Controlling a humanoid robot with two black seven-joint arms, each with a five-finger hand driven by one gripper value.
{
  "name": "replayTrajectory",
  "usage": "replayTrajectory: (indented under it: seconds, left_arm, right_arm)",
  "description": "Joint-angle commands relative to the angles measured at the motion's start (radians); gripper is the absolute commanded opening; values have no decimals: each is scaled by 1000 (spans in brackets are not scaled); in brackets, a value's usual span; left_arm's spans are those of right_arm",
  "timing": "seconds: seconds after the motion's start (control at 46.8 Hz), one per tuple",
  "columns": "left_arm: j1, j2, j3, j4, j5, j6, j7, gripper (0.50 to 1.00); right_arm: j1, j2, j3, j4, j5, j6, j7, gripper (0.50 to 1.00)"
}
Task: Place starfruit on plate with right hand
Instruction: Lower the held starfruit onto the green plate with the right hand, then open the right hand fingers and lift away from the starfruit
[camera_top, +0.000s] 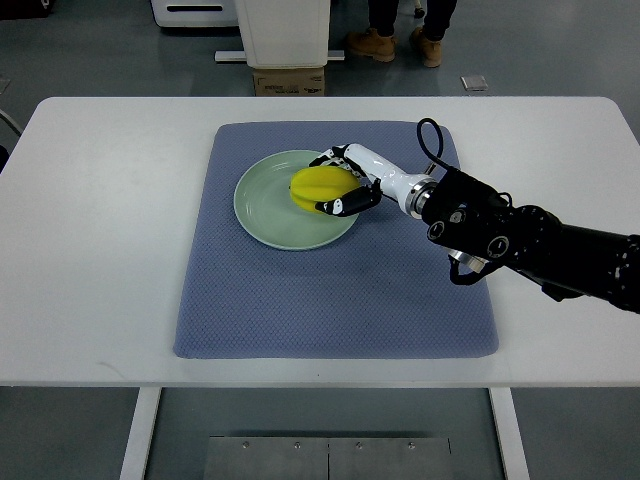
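**Starfruit's over the plate, just needs letting go**

Standing here watching the robot and it's basically at the drop-off. The right hand (345, 183) comes in from the right side, its black forearm stretched across the blue mat (330, 290), and its fingers (338, 207) are curled around the yellow starfruit (318, 186), one wrapping the far side and another hooked under the near side. So it's gripping the fruit, not just touching it.

The starfruit sits over the right part of the pale green plate (262, 200), inside the rim. From up top I honestly can't tell if it's already resting on the plate or hanging just above it.

My guess: the carry is done and this is the placing step. Next it should settle the fruit down if it isn't down yet, open the fingers, then pull the hand back to the right without dragging the fruit. A starfruit has ridges and could roll or tip when released, so a gentle let-go seems smart.

No sign of the left arm. Someone's boots (372, 44) are visible beyond the white table (100, 250).
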Motion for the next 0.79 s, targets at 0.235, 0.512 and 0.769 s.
replayTrajectory:
  seconds: [0.235, 0.512, 0.769]
  left_arm:
    - [0, 0, 0, 0, 0, -1, 0, 1000]
    - [0, 0, 0, 0, 0, -1, 0, 1000]
    - [0, 0, 0, 0, 0, 0, 0, 1000]
  right_arm:
    - [11, 0, 2, 0, 0, 2, -1, 998]
    - [60, 0, 18, 20, 2, 3, -3, 1000]
    - [31, 0, 159, 9, 2, 9, -8, 1000]
